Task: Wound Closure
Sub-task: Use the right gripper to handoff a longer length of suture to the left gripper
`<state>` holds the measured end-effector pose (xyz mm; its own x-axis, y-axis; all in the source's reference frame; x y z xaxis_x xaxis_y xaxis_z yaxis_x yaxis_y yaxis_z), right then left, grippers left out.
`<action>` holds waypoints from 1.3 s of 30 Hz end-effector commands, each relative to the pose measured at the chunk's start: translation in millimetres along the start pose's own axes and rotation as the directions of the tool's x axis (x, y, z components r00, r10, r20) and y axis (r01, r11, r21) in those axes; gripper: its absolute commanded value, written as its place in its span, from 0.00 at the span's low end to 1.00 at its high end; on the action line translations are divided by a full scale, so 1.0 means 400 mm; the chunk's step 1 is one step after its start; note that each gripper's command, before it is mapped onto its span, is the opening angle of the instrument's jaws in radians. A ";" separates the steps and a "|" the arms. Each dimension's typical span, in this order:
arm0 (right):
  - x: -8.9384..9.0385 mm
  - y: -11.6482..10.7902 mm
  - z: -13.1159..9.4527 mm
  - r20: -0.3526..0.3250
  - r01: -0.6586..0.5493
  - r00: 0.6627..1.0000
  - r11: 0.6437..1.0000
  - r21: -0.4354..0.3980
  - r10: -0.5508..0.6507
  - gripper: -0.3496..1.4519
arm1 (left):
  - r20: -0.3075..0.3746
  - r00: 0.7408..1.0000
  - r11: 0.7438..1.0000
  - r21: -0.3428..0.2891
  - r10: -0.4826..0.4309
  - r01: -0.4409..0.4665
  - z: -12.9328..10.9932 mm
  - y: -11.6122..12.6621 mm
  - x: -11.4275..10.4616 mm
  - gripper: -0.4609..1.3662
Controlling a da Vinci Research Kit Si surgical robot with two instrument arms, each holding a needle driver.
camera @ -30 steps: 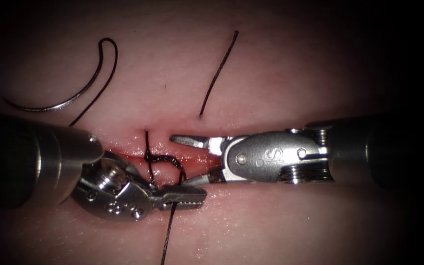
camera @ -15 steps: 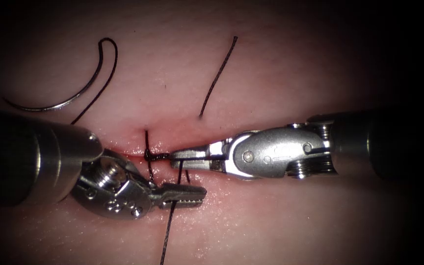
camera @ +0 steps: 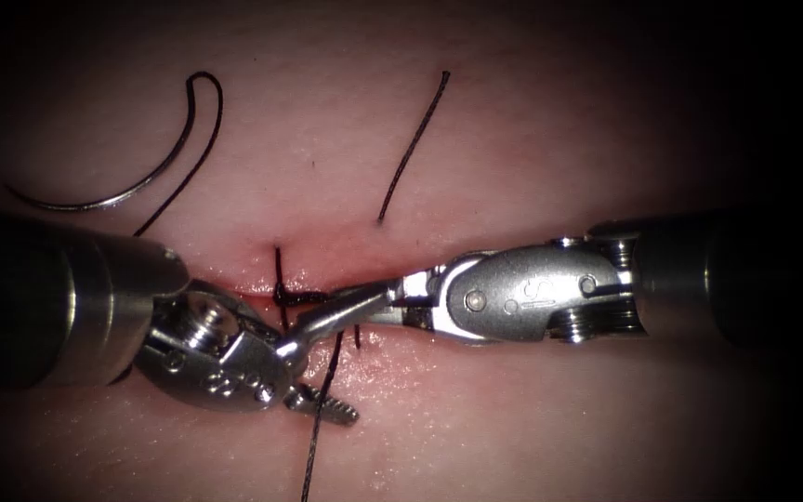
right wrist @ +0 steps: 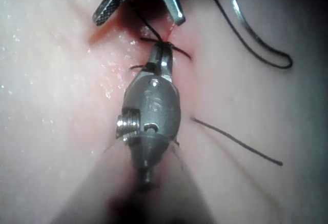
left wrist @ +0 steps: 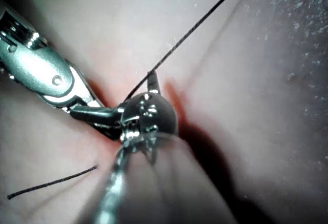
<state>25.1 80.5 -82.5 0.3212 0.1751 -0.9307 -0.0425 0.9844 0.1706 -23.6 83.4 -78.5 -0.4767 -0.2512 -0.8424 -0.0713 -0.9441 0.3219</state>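
A: One needle lies loose on the tissue, well up and to the left of the cut, held by neither tool; its curve also shows in the right wrist view.

B: And the thread?

A: It is knotted over the cut, and one strand runs down past the left tool toward the picture's lower edge. That tool's jaws stand wide apart, the upper one slanting over the knot, the toothed one pointing down and right; they grip nothing.

B: The right tool?

A: Its jaws are closed together at the knot, on the thread it seems. The left tool's upper jaw crosses just in front of them and partly hides the tips.

B: Anything else nearby?

A: A cut end of thread lies above the cut, apart from both tools. Red fluid lines the cut.
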 end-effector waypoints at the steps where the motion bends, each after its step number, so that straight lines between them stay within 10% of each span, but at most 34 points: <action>1: -0.0001 0.0003 -0.0005 -0.003 -0.012 1.000 1.000 -0.018 0.012 0.00 | -0.004 1.000 1.000 0.005 -0.002 0.002 -0.0006 0.0003 0.0004 0.88; 18: -0.0080 0.0101 -0.0052 0.000 -0.237 0.971 0.956 -0.173 0.240 0.00 | -0.020 0.998 0.991 -0.124 0.055 -0.057 -0.0034 0.0083 -0.0015 0.62; 39: -0.0156 0.0123 -0.0058 0.032 -0.253 0.963 0.944 -0.212 0.266 0.00 | -0.025 0.997 0.992 -0.109 0.068 -0.071 -0.0014 0.0089 0.0049 0.45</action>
<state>20.8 84.2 -76.5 0.3284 0.4299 -0.8411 -0.3194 0.8885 0.3294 -24.5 79.4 -79.4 -0.4558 -0.3188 -0.8310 0.0566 -0.9422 0.3303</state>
